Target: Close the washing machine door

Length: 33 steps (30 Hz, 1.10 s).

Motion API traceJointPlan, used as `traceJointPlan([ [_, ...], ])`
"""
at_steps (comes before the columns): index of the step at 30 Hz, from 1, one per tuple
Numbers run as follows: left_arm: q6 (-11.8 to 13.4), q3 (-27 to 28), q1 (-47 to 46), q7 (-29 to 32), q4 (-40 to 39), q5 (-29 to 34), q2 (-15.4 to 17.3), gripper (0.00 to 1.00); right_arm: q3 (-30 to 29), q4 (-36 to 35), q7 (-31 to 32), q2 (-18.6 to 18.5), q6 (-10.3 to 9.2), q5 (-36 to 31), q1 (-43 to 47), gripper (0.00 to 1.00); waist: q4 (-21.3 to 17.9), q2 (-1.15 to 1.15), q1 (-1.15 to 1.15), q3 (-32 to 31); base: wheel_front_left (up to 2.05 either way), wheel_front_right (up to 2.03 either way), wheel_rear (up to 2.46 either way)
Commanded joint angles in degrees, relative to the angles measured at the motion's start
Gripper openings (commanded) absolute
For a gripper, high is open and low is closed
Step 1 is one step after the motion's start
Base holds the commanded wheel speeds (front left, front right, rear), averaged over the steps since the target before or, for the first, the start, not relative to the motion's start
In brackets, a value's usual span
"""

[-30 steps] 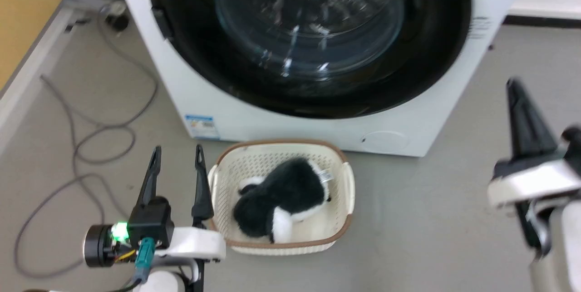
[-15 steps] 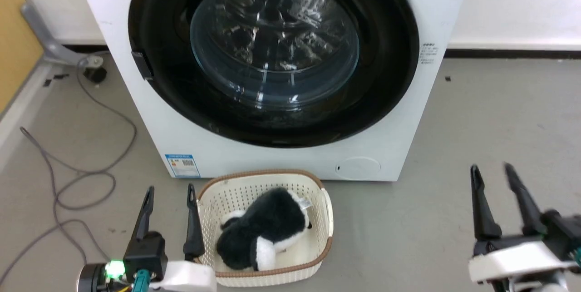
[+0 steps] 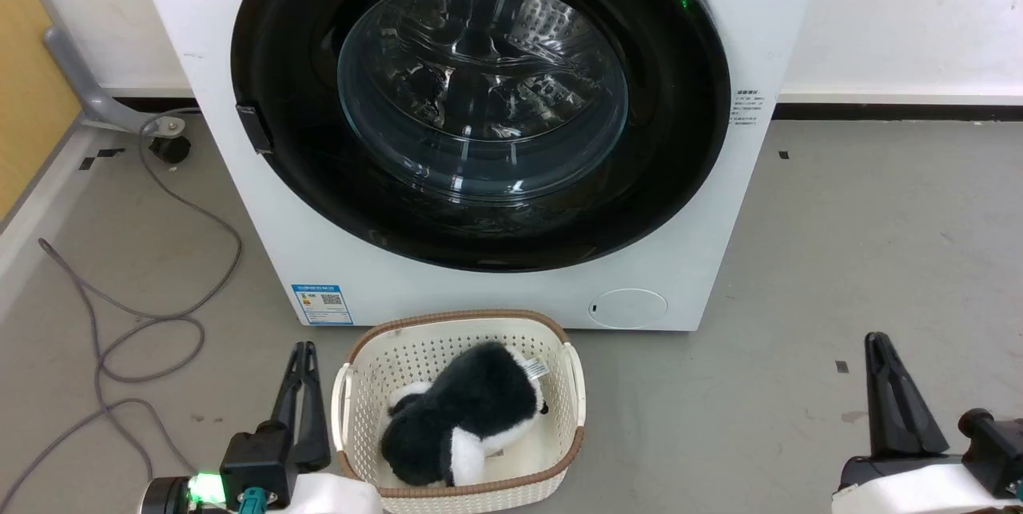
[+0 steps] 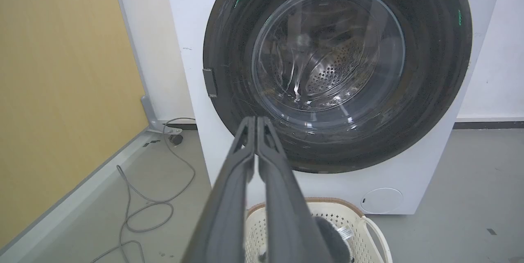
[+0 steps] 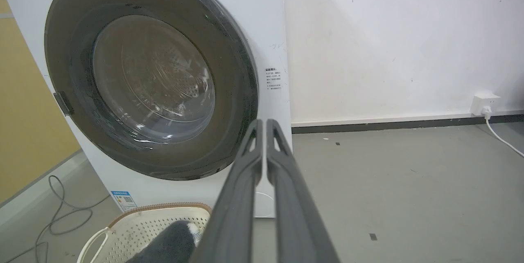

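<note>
The washing machine (image 3: 447, 296) is a white box straight ahead. Its door (image 3: 479, 98), a glossy black disc with a clear glass bowl, lies flat against the front, latch tab at its left edge. The door shows as well in the left wrist view (image 4: 331, 50) and the right wrist view (image 5: 151, 79). My left gripper (image 3: 304, 350) sits low at the left beside the basket, shut on nothing; its fingers meet at the tips (image 4: 256, 120). My right gripper (image 3: 877, 338) sits low at the right over bare floor, also shut and empty (image 5: 264, 122). Both are well short of the machine.
A cream perforated basket (image 3: 575, 386) holding a black and white plush toy (image 3: 463, 418) stands on the floor right before the machine. Grey cable (image 3: 144, 322) loops on the floor at the left beside a yellow panel (image 4: 61, 91). A wall socket (image 5: 485, 103) is at the far right.
The head camera has risen and pulled back, so more of the machine shows. Both grippers went from open to shut and sit lower in view. The door looks the same.
</note>
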Motion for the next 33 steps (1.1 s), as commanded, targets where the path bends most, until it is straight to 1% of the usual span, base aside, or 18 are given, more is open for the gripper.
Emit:
traceJointPlan([
  [1,-0.2,0.1,0.0,0.2,-0.1,0.0,0.0,0.00,0.1,-0.1,0.2,0.0,0.00,-0.1,0.0,0.00,0.0,0.00,0.01,0.0,0.00,0.00,0.00],
  [33,-3.1,1.7,-0.5,4.2,-1.1,0.6,-0.3,0.00,1.8,-1.6,4.2,0.1,-0.02,-2.6,-0.4,0.00,0.1,0.00,0.01,0.3,0.00,0.00,0.00],
])
